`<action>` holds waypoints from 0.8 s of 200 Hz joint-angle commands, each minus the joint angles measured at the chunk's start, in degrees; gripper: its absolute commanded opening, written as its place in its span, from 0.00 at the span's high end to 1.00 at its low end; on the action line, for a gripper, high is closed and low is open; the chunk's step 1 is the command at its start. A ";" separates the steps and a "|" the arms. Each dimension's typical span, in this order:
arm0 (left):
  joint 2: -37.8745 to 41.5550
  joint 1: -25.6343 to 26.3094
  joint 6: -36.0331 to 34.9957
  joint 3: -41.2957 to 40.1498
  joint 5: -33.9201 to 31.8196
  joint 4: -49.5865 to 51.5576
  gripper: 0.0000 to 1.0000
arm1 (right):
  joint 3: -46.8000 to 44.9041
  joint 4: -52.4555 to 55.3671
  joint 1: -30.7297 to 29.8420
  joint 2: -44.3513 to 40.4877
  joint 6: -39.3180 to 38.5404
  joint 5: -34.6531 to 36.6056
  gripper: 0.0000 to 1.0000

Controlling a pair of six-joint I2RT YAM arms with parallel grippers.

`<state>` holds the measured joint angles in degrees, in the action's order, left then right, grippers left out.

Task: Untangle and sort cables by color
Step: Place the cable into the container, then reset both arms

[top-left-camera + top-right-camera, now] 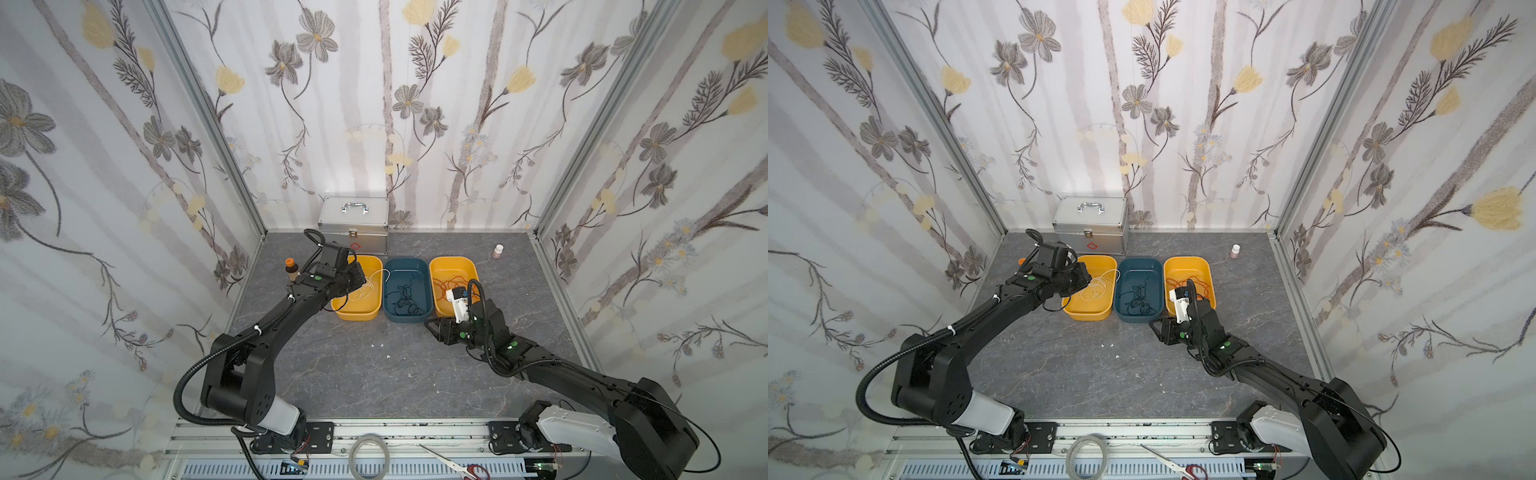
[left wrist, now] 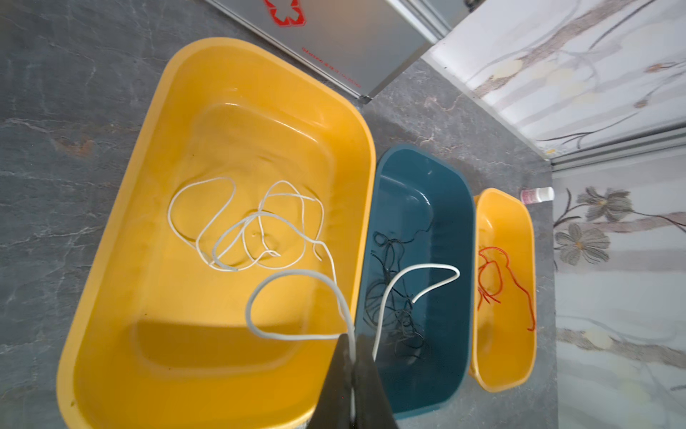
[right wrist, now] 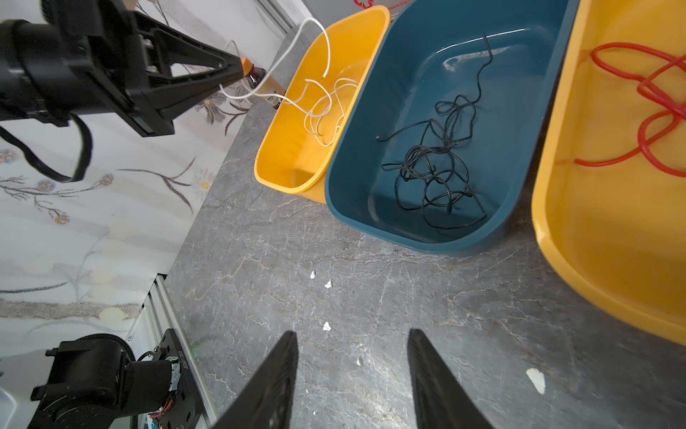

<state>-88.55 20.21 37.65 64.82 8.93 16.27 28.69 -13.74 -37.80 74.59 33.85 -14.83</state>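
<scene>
My left gripper [image 2: 352, 336] is shut on a white cable [image 2: 297, 275] that loops out from its tips above the left yellow bin [image 2: 122, 230]. More white cables [image 2: 245, 230] lie curled on that bin's floor. In a top view the left gripper [image 1: 360, 279] hangs over that bin's left side. Tangled black cables [image 3: 434, 163] lie in the blue middle bin [image 1: 405, 319]. Red cables [image 3: 646, 111] lie in the right yellow bin [image 1: 453, 259]. My right gripper [image 3: 352, 334] stands open and empty over the bare table, in front of the blue bin.
A metal case [image 1: 354, 224] stands behind the bins. A brown bottle with an orange cap [image 1: 291, 268] is left of the left arm. A small white bottle [image 1: 498, 250] stands far right. White scraps [image 3: 326, 284] dot the table. A tape ring [image 1: 370, 455] and scissors [image 1: 453, 461] lie on the front rail.
</scene>
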 commanded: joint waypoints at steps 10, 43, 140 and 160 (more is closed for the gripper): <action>-3.56 0.09 -0.80 1.52 -3.36 -0.76 0.90 | -1.02 0.35 0.20 -1.96 0.52 2.17 0.49; -3.71 0.10 -1.15 2.08 -3.17 0.62 0.53 | -2.05 1.49 1.27 -4.51 0.62 3.83 0.49; 10.76 -2.85 -9.21 -2.86 -12.31 6.87 0.32 | -2.76 7.75 11.99 -16.61 1.76 17.78 0.33; 12.24 -5.76 -8.11 -6.02 -8.87 5.21 0.32 | -2.57 7.65 14.78 -18.69 1.01 19.04 0.30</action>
<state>-77.73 16.62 29.76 61.41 -1.28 21.74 25.91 -5.98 -25.26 57.60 34.89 -0.10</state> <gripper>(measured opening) 0.679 0.693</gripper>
